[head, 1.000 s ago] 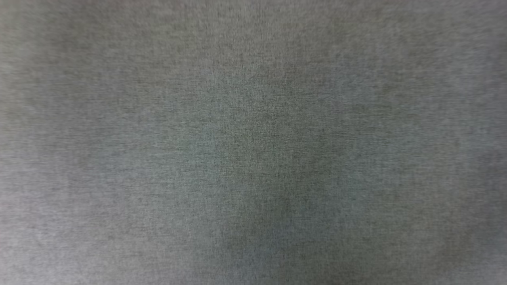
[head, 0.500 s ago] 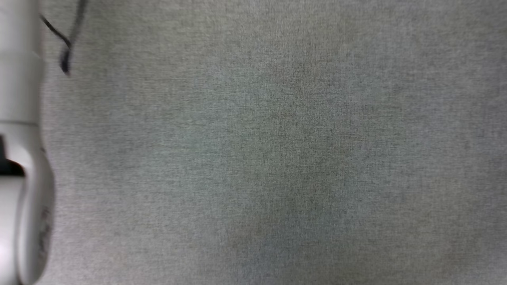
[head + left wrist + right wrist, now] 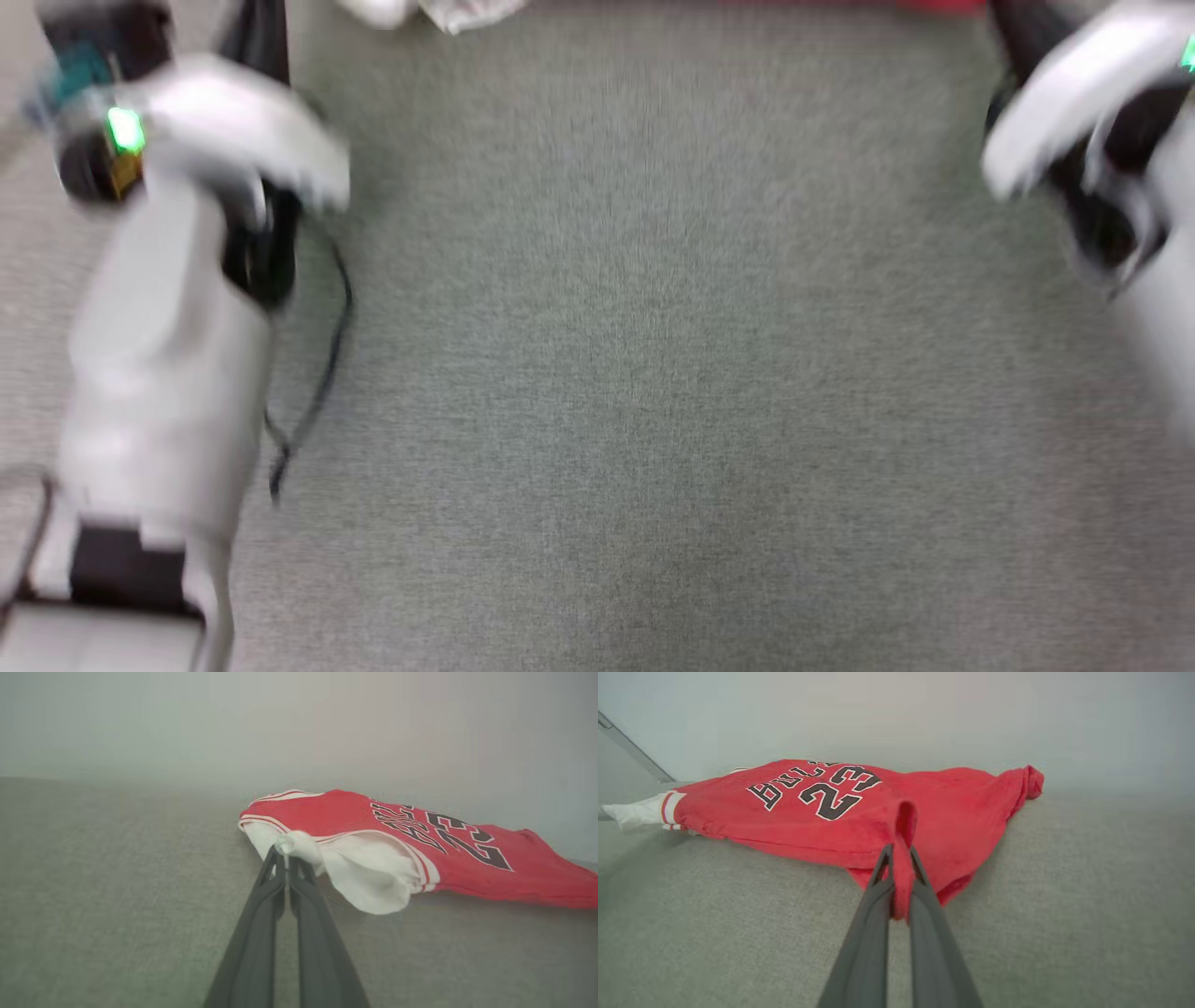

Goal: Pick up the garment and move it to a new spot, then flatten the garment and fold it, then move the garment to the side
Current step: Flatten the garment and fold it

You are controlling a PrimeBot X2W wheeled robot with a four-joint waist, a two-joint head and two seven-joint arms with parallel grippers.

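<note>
Robot: Since half a second ago my head camera has swung. Then only a pale forearm showed at the left edge; now my left arm (image 3: 168,355) and right arm (image 3: 1074,121) both stand at the sides of the head view, blurred, with a black cable (image 3: 327,373) trailing beside the left one.

Operator: Where is the shirt?

Robot: The red Bulls jersey (image 3: 952,798) lies on the gray woven surface (image 3: 653,373), straight ahead of both pairs of my fingers. From the head it is no more than a red strip and a bit of white cloth along the top edge. Its front faces up: the black number 23 (image 3: 831,795) shows, white-outlined, with the team lettering next to it.

Operator: And your grip?

Robot: My left gripper (image 3: 286,851) is pinched tight on a bunch of the white sleeve (image 3: 373,877), just beside the striped trim. My right gripper (image 3: 900,854) is clamped on a fold of the red cloth at the near edge of the body; the fold stands up between the two fingers. The near edge of the cloth between the two holds is held up off the surface.
</note>
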